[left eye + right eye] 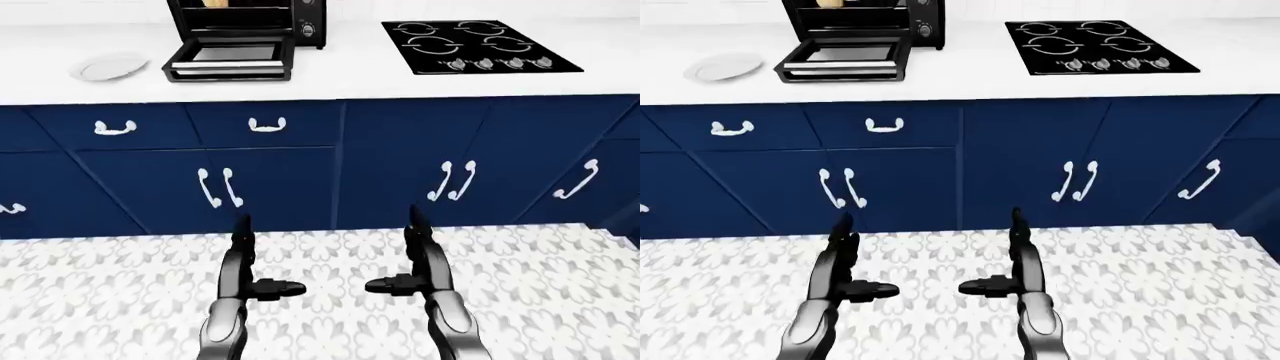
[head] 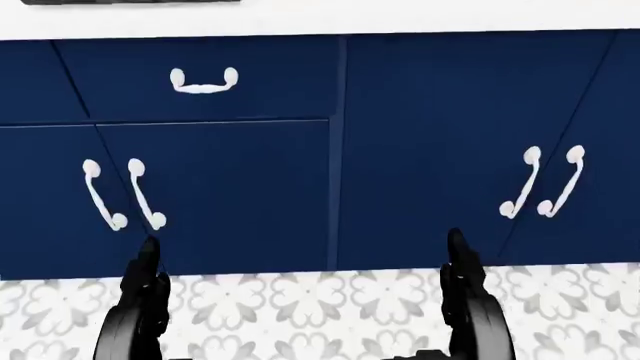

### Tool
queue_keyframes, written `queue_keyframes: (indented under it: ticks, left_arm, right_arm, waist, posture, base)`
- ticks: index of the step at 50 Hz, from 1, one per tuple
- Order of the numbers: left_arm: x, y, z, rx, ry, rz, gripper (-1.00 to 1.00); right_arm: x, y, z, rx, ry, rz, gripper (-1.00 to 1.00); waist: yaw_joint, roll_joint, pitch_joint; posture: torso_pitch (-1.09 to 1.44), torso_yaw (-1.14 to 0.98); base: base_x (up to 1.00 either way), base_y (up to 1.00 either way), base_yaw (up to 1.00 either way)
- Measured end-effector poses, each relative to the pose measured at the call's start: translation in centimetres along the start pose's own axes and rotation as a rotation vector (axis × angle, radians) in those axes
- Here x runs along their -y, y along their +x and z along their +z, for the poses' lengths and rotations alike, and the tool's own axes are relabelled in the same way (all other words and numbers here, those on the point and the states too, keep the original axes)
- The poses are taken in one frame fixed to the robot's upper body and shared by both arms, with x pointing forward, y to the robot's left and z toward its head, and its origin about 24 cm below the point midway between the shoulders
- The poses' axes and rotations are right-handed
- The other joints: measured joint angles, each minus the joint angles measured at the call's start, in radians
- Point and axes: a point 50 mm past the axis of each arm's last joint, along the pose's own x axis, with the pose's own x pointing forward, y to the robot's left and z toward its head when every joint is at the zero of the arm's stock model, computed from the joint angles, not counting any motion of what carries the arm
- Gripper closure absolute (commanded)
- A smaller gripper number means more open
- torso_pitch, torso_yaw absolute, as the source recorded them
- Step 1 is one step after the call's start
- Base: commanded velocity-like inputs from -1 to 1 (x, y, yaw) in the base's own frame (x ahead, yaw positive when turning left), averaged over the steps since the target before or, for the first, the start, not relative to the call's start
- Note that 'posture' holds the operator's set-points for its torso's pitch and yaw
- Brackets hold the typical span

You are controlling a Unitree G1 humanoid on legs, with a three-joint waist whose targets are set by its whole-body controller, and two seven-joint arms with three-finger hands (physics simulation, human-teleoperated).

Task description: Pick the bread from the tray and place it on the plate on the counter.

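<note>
Both hands spread, empty: left hand | right hand | plate near counter edge

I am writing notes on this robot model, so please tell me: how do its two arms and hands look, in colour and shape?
Both forearms are glossy grey, rounded shells. The left hand and right hand are black, with slim, pointed, jointed fingers. No cables or markings show.

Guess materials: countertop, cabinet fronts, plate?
Countertop: looks like matte white stone or laminate, flat and unmarked. Cabinet fronts: navy painted wood or laminate, satin, with glossy white handles. Plate: probably glazed white ceramic; too small to be sure.
</note>
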Motion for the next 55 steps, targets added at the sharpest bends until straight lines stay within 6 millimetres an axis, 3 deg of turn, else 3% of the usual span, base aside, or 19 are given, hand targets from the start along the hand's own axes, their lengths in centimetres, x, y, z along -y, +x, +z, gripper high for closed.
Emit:
queue_keyframes:
  ticks: [1, 3, 5, 9, 17, 22, 25, 28, 29, 32, 41, 42, 43, 44, 47, 50, 52, 54, 55]
  left_arm:
    - [-0.1, 0.2, 0.8, 0.012, 0.011, -0.002, -1.0]
    - [-0.5, 1.0, 4.5, 0.102, 0.034, 0.0, -1.0]
    - [-0.6, 1.2, 6.9, 0.161, 0.048, 0.003, -1.0]
    - [-0.6, 1.6, 9.7, 0.19, 0.071, -0.002, -1.0]
    - [-2.0, 3.3, 15.4, 0.257, 0.106, 0.045, -1.0]
    - [-2.3, 3.3, 19.0, 0.347, 0.141, 0.046, -1.0]
    - [-2.7, 3.2, 19.7, 0.373, 0.153, 0.055, -1.0]
    - [-3.0, 2.7, 20.2, 0.383, 0.156, 0.074, -1.0]
    - [-3.2, 2.6, 20.2, 0.381, 0.158, 0.085, -1.0]
    - [-3.9, 2.3, 19.9, 0.352, 0.154, 0.116, -1.0]
    - [-4.9, 1.0, 23.3, 0.433, 0.178, 0.146, -1.0]
    - [-4.8, 0.9, 23.7, 0.445, 0.18, 0.143, -1.0]
    - [-4.6, 0.9, 23.9, 0.449, 0.179, 0.133, -1.0]
    - [-4.4, 1.0, 23.9, 0.443, 0.184, 0.121, -1.0]
    - [-3.9, 1.3, 24.4, 0.43, 0.201, 0.09, -1.0]
    - [-3.9, 0.8, 25.8, 0.475, 0.206, 0.093, -1.0]
    - [-3.9, 0.2, 26.4, 0.509, 0.21, 0.099, -1.0]
    - [-3.9, -0.2, 26.9, 0.524, 0.215, 0.104, -1.0]
    - [-4.1, -0.3, 26.9, 0.522, 0.216, 0.112, -1.0]
  right_arm:
    - [0.0, 0.2, 0.8, 0.019, -0.011, 0.002, -1.0]
    - [0.1, 0.8, 4.5, 0.136, -0.039, 0.002, -1.0]
    - [0.0, 0.7, 7.1, 0.224, -0.045, 0.005, -1.0]
    - [0.1, 0.6, 10.1, 0.3, -0.047, 0.01, -1.0]
    - [1.1, 1.4, 16.0, 0.379, -0.092, -0.014, -1.0]
    - [1.3, 0.9, 18.7, 0.459, -0.102, -0.02, -1.0]
    - [1.2, 0.5, 19.7, 0.49, -0.105, -0.01, -1.0]
    - [1.4, -0.1, 20.9, 0.521, -0.107, -0.014, -1.0]
    - [1.2, -0.1, 21.0, 0.522, -0.1, -0.009, -1.0]
    - [0.3, 0.2, 20.8, 0.481, -0.101, 0.033, -1.0]
    - [0.5, -0.7, 24.4, 0.566, -0.127, 0.038, -1.0]
    - [0.5, -0.7, 24.9, 0.575, -0.131, 0.036, -1.0]
    - [0.7, -0.6, 25.1, 0.576, -0.132, 0.029, -1.0]
    - [0.8, -0.4, 25.2, 0.566, -0.13, 0.024, -1.0]
    - [0.9, 0.0, 25.7, 0.548, -0.129, 0.013, -1.0]
    - [0.5, -0.8, 26.8, 0.602, -0.128, 0.031, -1.0]
    - [0.4, -1.5, 27.2, 0.633, -0.128, 0.039, -1.0]
    - [0.4, -1.9, 27.6, 0.646, -0.126, 0.042, -1.0]
    - [0.3, -1.9, 27.5, 0.642, -0.118, 0.049, -1.0]
  waist:
    - [-0.001, -0.004, -0.004]
    - [0.005, -0.003, -0.043]
    - [0.008, -0.01, -0.032]
    - [0.009, -0.006, -0.064]
    - [0.0, 0.011, -0.069]
    - [-0.006, -0.004, -0.082]
    - [-0.019, 0.019, -0.06]
    - [-0.028, 0.08, -0.05]
    - [-0.019, 0.083, -0.049]
    - [-0.005, 0.074, -0.035]
    - [0.01, -0.037, -0.03]
    - [0.006, -0.042, -0.032]
    - [-0.004, -0.027, -0.028]
    - [-0.008, -0.027, -0.026]
    - [-0.009, -0.043, -0.044]
    - [-0.016, -0.013, -0.042]
    - [-0.024, 0.024, -0.033]
    - [-0.023, 0.079, -0.039]
    - [-0.014, 0.081, -0.04]
  posture:
    - [0.0, 0.0]
    - [0.0, 0.0]
    - [0.0, 0.0]
    - [0.0, 0.0]
    - [0.0, 0.0]
    - [0.0, 0.0]
    - [0.0, 0.0]
    - [0.0, 0.0]
    - [0.0, 0.0]
    - [0.0, 0.0]
    - [0.0, 0.0]
    - [0.0, 0.0]
    - [0.0, 0.0]
    - [0.0, 0.0]
    - [0.0, 0.0]
    - [0.0, 0.0]
    - [0.0, 0.0]
    - [0.0, 0.0]
    - [0.0, 0.0]
  base:
    - [0.0, 0.0, 0.0]
    - [0.0, 0.0, 0.0]
    - [0.0, 0.0, 0.0]
    - [0.0, 0.0, 0.0]
    - [0.0, 0.11, 0.0]
    - [0.08, 0.37, 0.0]
    - [0.2, 0.47, 0.0]
    - [0.2, 0.47, 0.0]
    - [0.2, 0.47, 0.0]
    - [0.19, 0.47, 0.0]
    - [0.19, 0.47, 0.0]
    - [0.2, 0.47, 0.0]
    - [0.2, 0.47, 0.0]
    - [0.2, 0.47, 0.0]
    - [0.2, 0.47, 0.0]
    - [0.2, 0.47, 0.0]
    - [0.2, 0.47, 0.0]
    - [0.2, 0.47, 0.0]
    - [0.2, 0.4, 0.0]
